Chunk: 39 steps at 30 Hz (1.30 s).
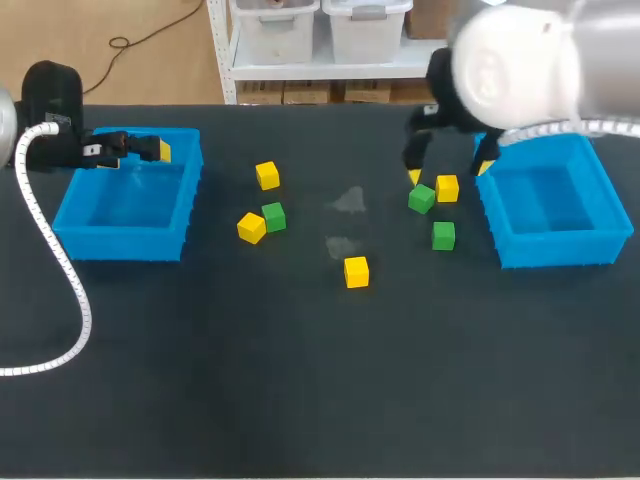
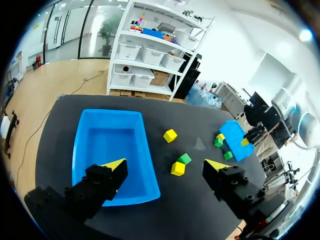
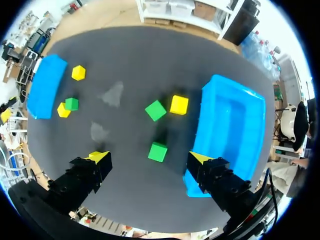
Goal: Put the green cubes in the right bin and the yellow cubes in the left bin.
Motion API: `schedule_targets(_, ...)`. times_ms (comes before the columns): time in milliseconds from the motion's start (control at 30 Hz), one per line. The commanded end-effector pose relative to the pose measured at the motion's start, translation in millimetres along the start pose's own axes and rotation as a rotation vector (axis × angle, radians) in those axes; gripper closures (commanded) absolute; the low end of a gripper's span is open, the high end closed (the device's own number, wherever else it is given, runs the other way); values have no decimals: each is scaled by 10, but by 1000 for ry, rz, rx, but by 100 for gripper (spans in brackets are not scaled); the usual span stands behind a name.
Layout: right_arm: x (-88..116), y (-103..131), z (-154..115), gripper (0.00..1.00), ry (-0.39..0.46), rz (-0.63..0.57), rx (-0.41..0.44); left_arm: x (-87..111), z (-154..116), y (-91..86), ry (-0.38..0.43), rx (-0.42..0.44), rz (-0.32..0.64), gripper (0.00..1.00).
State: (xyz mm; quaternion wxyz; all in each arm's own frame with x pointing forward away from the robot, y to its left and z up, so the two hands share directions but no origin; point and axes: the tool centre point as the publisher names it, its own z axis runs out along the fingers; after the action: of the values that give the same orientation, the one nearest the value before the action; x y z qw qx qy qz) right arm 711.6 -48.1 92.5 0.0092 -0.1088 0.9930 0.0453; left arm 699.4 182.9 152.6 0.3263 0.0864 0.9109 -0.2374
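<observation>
Across the dark counter we count seven cubes, all lying between the two blue bins. The left bin sits at the counter's left and the right bin at its right, well apart. Near the left bin, the far yellow cube sits alone. Closer to us, the left yellow cube touches the left green cube. The lone yellow cube sits mid-counter, near two pale smudges. Just beside the right bin, the tilted green cube is next to the right yellow cube, with the near green cube a bit apart. All the cubes are plain, solid-coloured blocks. The left claw hovers over the left bin's far rim, fingers spread wide and gripping nothing. The left arm's white ribbed hose trails over the counter's left side. The right claw is also wide open and holds nothing, hanging over the cubes by the right bin. Its wrist view shows the near green cube under the gap between its fingers and the right bin beside one finger. The right arm's bulky white link covers the counter's far right corner in the head view.
</observation>
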Motion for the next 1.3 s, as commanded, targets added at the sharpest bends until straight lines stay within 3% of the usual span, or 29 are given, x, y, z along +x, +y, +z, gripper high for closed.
schedule_targets(33,-16,28,133,0,54,13,8,13,2,22,-7,11,2,0)
schedule_targets(467,230,11,462,0,61,107,52,13,2,22,-7,11,2,0)
schedule_targets(933,281,7,703,0,38,106,141,13,2,22,-7,11,2,0)
schedule_targets(1300,269,54,878,0,30,132,137,13,2,22,-7,11,2,0)
